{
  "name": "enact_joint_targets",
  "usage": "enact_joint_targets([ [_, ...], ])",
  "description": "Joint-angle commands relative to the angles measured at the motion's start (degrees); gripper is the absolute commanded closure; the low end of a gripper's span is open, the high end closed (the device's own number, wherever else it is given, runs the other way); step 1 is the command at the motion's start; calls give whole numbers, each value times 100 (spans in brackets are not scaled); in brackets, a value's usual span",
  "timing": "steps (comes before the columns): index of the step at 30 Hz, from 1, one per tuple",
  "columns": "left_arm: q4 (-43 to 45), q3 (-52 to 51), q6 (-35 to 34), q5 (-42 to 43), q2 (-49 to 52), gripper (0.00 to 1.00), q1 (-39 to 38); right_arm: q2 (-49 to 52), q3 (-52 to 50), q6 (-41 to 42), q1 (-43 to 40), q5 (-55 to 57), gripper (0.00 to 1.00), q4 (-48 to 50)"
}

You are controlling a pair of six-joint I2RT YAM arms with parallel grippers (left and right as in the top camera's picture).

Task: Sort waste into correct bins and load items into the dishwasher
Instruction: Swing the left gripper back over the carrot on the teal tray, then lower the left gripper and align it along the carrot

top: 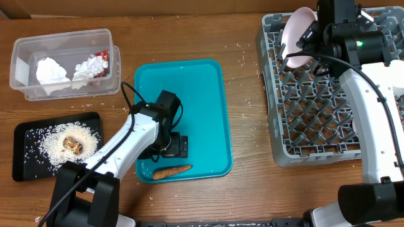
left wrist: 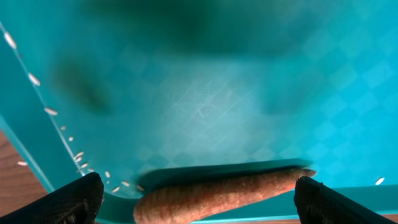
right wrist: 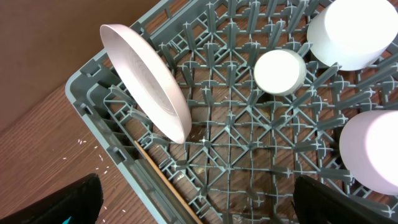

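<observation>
Carrot piece (left wrist: 217,193) lies along the near lip of the teal tray (top: 208,82), the only waste not yet in a bin. My left fingers (left wrist: 68,202) are spread wide, 1 tip past each end of it, holding nothing. They straddle it lengthwise, so I judge a turn of the wrist would give a better pinch across its thin body. It likely belongs in the black tray (top: 25,164) with the rice (top: 50,142) and brown lump (top: 72,145). The tissue (top: 50,70) and red wrapper (top: 101,60) sit in the clear tub (top: 63,44).

My right fingers (right wrist: 62,202) are also fully apart and empty, hanging over the rack (right wrist: 93,112) corner. The pink plate (right wrist: 149,81) stands on edge there, leaning, propped by pegs. The cup (right wrist: 280,71) sits near it in the rack.
</observation>
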Motion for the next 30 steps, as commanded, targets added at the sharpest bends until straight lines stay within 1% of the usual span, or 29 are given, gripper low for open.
enact_joint_targets([
  [1,103,-42,341,179,-133,0,-13,2,33,44,15,13,0,17],
  [2,162,-42,612,262,-133,0,-20,2,33,44,15,13,0,17],
  [6,481,-57,2090,881,-133,0,-57,2,33,44,15,15,0,17],
  [7,542,-68,2291,992,-133,0,-70,2,33,44,15,13,0,17],
  [10,673,-74,2673,940,-133,0,-92,2,33,44,15,13,0,17],
  [12,713,-76,2776,881,-133,0,-94,2,33,44,15,13,0,17],
  [15,673,-79,3139,1147,-140,0,-151,2,33,44,15,13,0,17],
  [21,367,-79,3106,1134,-407,0,-422,2,33,44,15,13,0,17],
  [22,387,-79,2865,1117,-531,0,-476,2,33,44,15,13,0,17],
  [24,387,-107,2660,1036,-614,0,-494,2,33,44,15,13,0,17],
  [27,479,-302,2216,684,-673,0,-492,2,33,44,15,13,0,17],
  [29,625,-551,1950,645,-675,0,-490,2,33,44,15,13,0,17],
  [30,883,-831,1735,605,-675,0,-490,2,33,44,15,13,0,17],
])
